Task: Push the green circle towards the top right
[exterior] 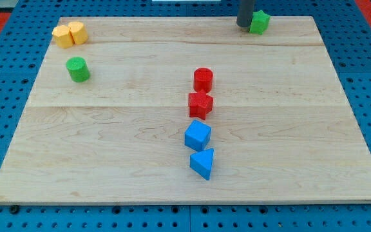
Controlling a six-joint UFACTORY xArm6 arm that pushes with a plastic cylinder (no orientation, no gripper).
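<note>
**Tip at top edge, green circle at upper left**

Wooden board (108, 161) on blue pegboard (5, 96). The arm ends in a bare rod – no fingers to spread or press. My tip (244, 25) sits at the view's top, touching the left side of a green star-like block (259, 22).

Centre column, top to bottom – red cylinder (203, 79), red star-like block (200, 104), blue cube (198, 136), blue triangle (203, 163).

Two yellow blocks (69, 33) touch at top left. Green circle (78, 69) lies just below them, well apart from my tip.
</note>
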